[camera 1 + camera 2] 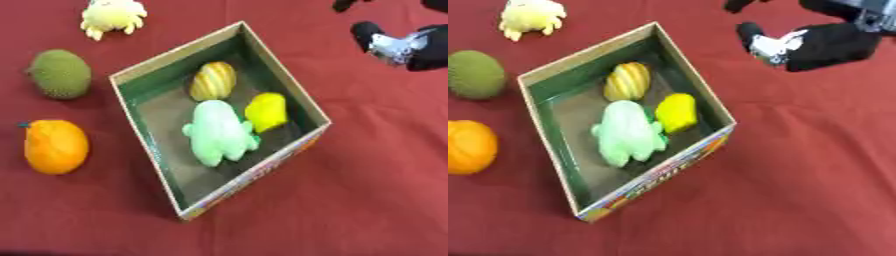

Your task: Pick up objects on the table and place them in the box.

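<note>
Box (140, 70) mid-table, well left of right hand (815, 42); hand's finger state unclear.

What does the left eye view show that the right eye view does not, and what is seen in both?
Only the left eye view shows the whole orange fruit and the whole green spiky fruit; in the right eye view the picture's left edge cuts both.

Only the right eye view shows more of the right hand and the black arm behind it, near the top right.

Both show the box on the red table, holding a striped yellow item, a pale green toy and a yellow item, with the pale yellow plush toy at top left.
</note>
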Controlling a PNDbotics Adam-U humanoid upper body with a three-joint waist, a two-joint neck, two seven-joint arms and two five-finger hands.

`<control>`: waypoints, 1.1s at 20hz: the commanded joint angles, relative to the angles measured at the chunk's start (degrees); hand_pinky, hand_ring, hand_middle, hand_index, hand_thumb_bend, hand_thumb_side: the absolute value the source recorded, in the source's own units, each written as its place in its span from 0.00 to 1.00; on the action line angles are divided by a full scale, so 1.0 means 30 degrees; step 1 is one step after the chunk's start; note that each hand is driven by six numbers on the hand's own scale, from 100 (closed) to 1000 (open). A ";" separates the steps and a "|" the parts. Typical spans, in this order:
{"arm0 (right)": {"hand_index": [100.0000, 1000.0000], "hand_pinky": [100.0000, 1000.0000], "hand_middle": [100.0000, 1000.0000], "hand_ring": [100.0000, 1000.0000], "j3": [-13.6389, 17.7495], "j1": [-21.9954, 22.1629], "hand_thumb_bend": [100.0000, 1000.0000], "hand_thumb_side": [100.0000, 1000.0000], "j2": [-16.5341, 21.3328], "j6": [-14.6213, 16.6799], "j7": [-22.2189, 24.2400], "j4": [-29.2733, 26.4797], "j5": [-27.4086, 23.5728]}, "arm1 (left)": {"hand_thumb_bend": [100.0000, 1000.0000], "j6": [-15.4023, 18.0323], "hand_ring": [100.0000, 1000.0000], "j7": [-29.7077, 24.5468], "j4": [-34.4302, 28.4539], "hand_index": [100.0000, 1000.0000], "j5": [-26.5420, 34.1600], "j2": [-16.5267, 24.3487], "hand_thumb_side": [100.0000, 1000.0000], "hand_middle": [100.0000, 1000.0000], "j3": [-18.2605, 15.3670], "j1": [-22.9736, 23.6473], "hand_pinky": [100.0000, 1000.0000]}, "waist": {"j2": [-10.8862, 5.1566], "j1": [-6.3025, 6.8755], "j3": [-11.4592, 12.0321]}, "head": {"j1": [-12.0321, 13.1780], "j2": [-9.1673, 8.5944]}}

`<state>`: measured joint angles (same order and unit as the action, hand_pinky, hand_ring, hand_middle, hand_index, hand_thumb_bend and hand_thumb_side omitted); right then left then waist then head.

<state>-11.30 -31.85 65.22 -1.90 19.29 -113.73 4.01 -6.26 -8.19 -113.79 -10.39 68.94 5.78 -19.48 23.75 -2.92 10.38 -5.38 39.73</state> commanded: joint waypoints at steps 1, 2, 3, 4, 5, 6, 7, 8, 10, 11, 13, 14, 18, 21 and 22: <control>0.82 0.87 0.74 0.85 0.1453 0.1114 0.00 0.69 0.1295 0.0654 -0.1336 -0.0287 -0.0325 | 0.29 0.0276 0.78 -0.2422 -0.0266 0.87 -0.0918 0.1525 0.54 0.74 0.0364 -0.0203 0.84 | -0.0329 0.0187 -0.0048 | 0.0184 -0.0198; 0.82 0.87 0.74 0.85 0.1728 0.1594 0.00 0.68 0.1331 0.0812 -0.1689 -0.0287 -0.0372 | 0.29 0.0368 0.79 -0.3010 -0.0266 0.87 -0.0957 0.1650 0.53 0.74 0.0493 -0.0309 0.84 | -0.0305 0.0241 -0.0073 | 0.0210 -0.0213; 0.82 0.87 0.74 0.85 0.1980 0.2034 0.00 0.65 0.1331 0.0953 -0.2006 -0.0287 -0.0437 | 0.30 0.0441 0.79 -0.3543 -0.0266 0.86 -0.0923 0.1742 0.51 0.74 0.0620 -0.0452 0.84 | -0.0280 0.0293 -0.0109 | 0.0235 -0.0230; 0.82 0.86 0.74 0.85 0.2210 0.2403 0.00 0.63 0.1299 0.1062 -0.2276 -0.0287 -0.0487 | 0.31 0.0472 0.79 -0.4063 -0.0266 0.86 -0.0821 0.1818 0.47 0.74 0.0770 -0.0612 0.84 | -0.0259 0.0341 -0.0151 | 0.0266 -0.0243; 0.82 0.86 0.73 0.85 0.2406 0.2691 0.00 0.62 0.1249 0.1149 -0.2506 -0.0287 -0.0538 | 0.34 0.0460 0.80 -0.4594 -0.0266 0.86 -0.0686 0.1874 0.42 0.75 0.0941 -0.0799 0.84 | -0.0239 0.0387 -0.0195 | 0.0301 -0.0268; 0.82 0.86 0.73 0.85 0.2573 0.2897 0.00 0.62 0.1181 0.1206 -0.2719 -0.0287 -0.0600 | 0.35 0.0410 0.80 -0.5135 -0.0266 0.86 -0.0537 0.1912 0.39 0.75 0.1149 -0.1013 0.85 | -0.0221 0.0431 -0.0241 | 0.0347 -0.0294; 0.82 0.86 0.73 0.85 0.2699 0.3025 0.00 0.65 0.1111 0.1254 -0.2901 -0.0287 -0.0658 | 0.37 0.0326 0.80 -0.5687 -0.0266 0.86 -0.0380 0.1919 0.35 0.75 0.1380 -0.1266 0.84 | -0.0206 0.0468 -0.0287 | 0.0397 -0.0324; 0.82 0.86 0.73 0.84 0.2772 0.3075 0.00 0.68 0.1043 0.1294 -0.3032 -0.0287 -0.0709 | 0.39 0.0223 0.80 -0.6153 -0.0266 0.86 -0.0236 0.1907 0.32 0.75 0.1597 -0.1495 0.84 | -0.0192 0.0497 -0.0338 | 0.0444 -0.0351; 0.81 0.86 0.72 0.84 0.2842 0.3057 0.00 0.69 0.0922 0.1316 -0.3230 -0.0287 -0.0814 | 0.43 -0.0088 0.80 -0.6963 -0.0266 0.86 -0.0013 0.1861 0.25 0.75 0.2003 -0.1878 0.84 | -0.0166 0.0531 -0.0442 | 0.0536 -0.0396; 0.81 0.86 0.72 0.83 0.2884 0.3033 0.00 0.69 0.0871 0.1271 -0.3357 -0.0287 -0.0866 | 0.44 -0.0307 0.80 -0.7277 -0.0266 0.85 0.0058 0.1822 0.22 0.74 0.2187 -0.2039 0.84 | -0.0152 0.0543 -0.0497 | 0.0578 -0.0424; 0.80 0.85 0.71 0.83 0.2964 0.2976 0.00 0.70 0.0780 0.1153 -0.3659 -0.0287 -0.0976 | 0.46 -0.0741 0.80 -0.7773 -0.0266 0.84 0.0174 0.1721 0.19 0.73 0.2529 -0.2313 0.85 | -0.0122 0.0555 -0.0576 | 0.0662 -0.0479; 0.80 0.85 0.71 0.82 0.2979 0.2943 0.00 0.71 0.0738 0.1109 -0.3792 -0.0287 -0.1032 | 0.47 -0.0907 0.80 -0.8035 -0.0266 0.84 0.0169 0.1683 0.18 0.74 0.2686 -0.2404 0.85 | -0.0106 0.0557 -0.0607 | 0.0714 -0.0501; 0.80 0.85 0.70 0.82 0.2934 0.2801 0.00 0.72 0.0607 0.1078 -0.4013 -0.0287 -0.1183 | 0.46 -0.1339 0.80 -0.8947 -0.0266 0.84 -0.0124 0.1461 0.19 0.74 0.3189 -0.2678 0.84 | -0.0045 0.0567 -0.0674 | 0.0819 -0.0508; 0.80 0.85 0.70 0.82 0.2840 0.2603 0.00 0.73 0.0444 0.1067 -0.4018 -0.0287 -0.1271 | 0.44 -0.1828 0.80 -0.9540 -0.0266 0.85 -0.0426 0.1136 0.20 0.75 0.3690 -0.2972 0.84 | -0.0006 0.0536 -0.0754 | 0.0874 -0.0579; 0.80 0.85 0.70 0.82 0.2808 0.2546 0.00 0.73 0.0375 0.1065 -0.4018 -0.0287 -0.1303 | 0.45 -0.2054 0.80 -0.9719 -0.0266 0.85 -0.0604 0.0996 0.21 0.75 0.3874 -0.3112 0.84 | 0.0001 0.0515 -0.0790 | 0.0883 -0.0595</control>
<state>-3.55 -23.50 65.20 1.35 7.50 -113.76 0.54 -11.84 -36.58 -114.09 -11.59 70.96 17.41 -28.11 24.83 -1.52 8.00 -2.94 38.71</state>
